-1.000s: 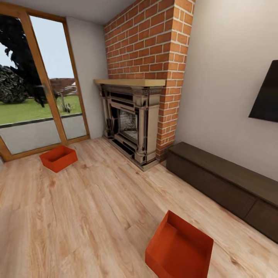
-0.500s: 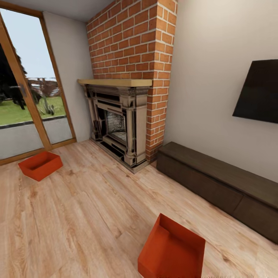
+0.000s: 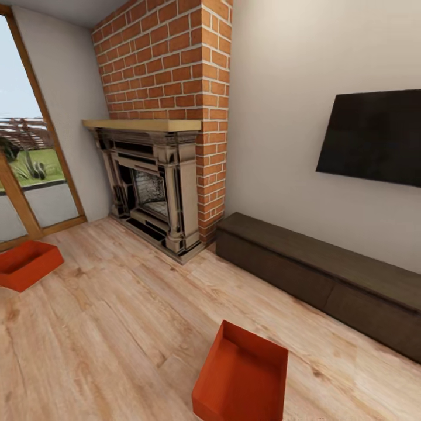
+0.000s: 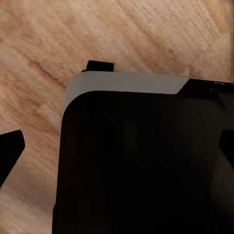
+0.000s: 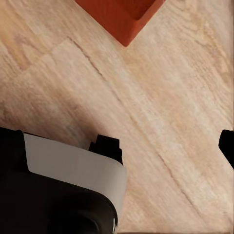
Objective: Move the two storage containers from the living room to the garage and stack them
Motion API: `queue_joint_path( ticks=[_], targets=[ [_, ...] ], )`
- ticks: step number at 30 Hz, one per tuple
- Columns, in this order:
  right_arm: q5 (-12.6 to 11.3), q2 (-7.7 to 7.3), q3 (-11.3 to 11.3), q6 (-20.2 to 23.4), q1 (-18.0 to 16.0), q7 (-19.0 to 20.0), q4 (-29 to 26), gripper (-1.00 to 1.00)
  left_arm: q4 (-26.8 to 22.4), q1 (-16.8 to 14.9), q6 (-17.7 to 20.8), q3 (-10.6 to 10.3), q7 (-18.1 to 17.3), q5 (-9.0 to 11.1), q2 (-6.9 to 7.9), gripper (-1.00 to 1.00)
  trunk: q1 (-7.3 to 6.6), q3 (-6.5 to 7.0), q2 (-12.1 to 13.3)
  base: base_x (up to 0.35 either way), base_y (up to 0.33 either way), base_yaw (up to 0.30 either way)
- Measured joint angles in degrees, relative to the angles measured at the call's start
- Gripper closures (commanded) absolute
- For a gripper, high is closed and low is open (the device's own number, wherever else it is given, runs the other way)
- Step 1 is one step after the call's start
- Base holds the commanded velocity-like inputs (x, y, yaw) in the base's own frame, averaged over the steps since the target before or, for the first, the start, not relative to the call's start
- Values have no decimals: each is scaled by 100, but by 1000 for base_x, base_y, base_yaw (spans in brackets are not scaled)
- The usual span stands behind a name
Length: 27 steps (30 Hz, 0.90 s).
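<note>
Two orange-red storage containers lie apart on the living room's wood plank floor (image 3: 117, 316). In the head view, one container (image 3: 242, 374) sits low in the middle, close to me, open side up. The other container (image 3: 26, 264) rests far left by the glass door. A corner of the near container (image 5: 122, 14) shows in the right wrist view. My left gripper (image 4: 117, 146) hangs open over my dark base, nothing between its fingertips (image 4: 9, 148). My right gripper (image 5: 117, 146) is open and empty above the planks, one fingertip (image 5: 227, 145) showing. The garage and its floor are out of view.
A red brick fireplace (image 3: 158, 175) stands at the back wall. A long, low dark cabinet (image 3: 321, 275) runs along the right wall under a black TV (image 3: 374, 137). A wood-framed glass door (image 3: 23, 175) is at the left. My black base (image 4: 141, 165) shows under the left wrist.
The whole head view has shifted left, so the camera has turned right. Both containers lie where they were on the planks; more of the TV shows.
</note>
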Motion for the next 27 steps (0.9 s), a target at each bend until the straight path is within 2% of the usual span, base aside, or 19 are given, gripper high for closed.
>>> queue_joint_path(
  ticks=[15,19,27],
  targets=[
    [0,0,-4,0,0,1,-1,-100,0,0,0,0,0,0,-3,-100,0,0,0,0,0,-275],
    [0,0,-4,1,0,6,-1,-100,6,0,0,-5,-4,6,2,-100,-2,0,0,128,52,-75],
    [0,0,3,0,0,8,-1,-100,9,0,6,-8,-8,9,6,-100,-3,0,0,301,155,-4]
  ],
)
